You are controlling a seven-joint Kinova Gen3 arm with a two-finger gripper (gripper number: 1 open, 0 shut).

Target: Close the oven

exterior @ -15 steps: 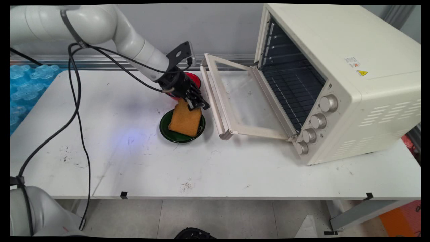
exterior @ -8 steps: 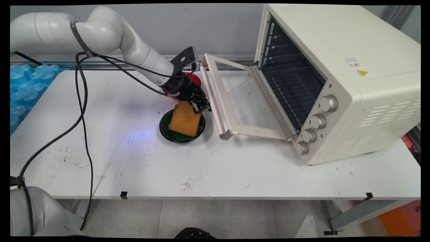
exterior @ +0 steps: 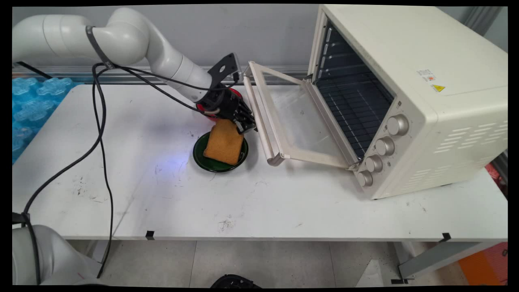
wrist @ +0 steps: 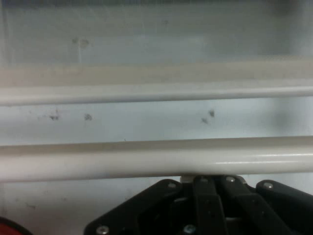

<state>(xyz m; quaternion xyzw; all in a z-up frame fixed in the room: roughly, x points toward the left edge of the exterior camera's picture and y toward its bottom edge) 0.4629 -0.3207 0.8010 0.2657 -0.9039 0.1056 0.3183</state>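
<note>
Gripper: our gripper (exterior: 248, 125) sits right against the handle bar (exterior: 259, 117) of the oven door (exterior: 298, 119); in the hand view the bar (wrist: 156, 159) runs across just ahead of the black linkage. The tool is closed.
Door: it hangs partly lowered, hinged at the bottom of the toaster oven (exterior: 405, 93), which stands beyond the tool with its racks showing.
Beside the tool: a slice of toast (exterior: 224, 142) leans on a green plate (exterior: 202, 156) just below the gripper; a red bowl (exterior: 235, 94) lies under the wrist, mostly hidden.
Doing it well: we judge that any push on the bar should stay square to it and follow the door's arc, so that the tool does not slip off the rounded bar or drag the oven; the wrist should stay clear of the toast.
Surface: a white table (exterior: 162, 194), scuffed and marked.
Room: grey wall behind, blue packing material (exterior: 28, 105) far back past the arm, tiled floor below.
</note>
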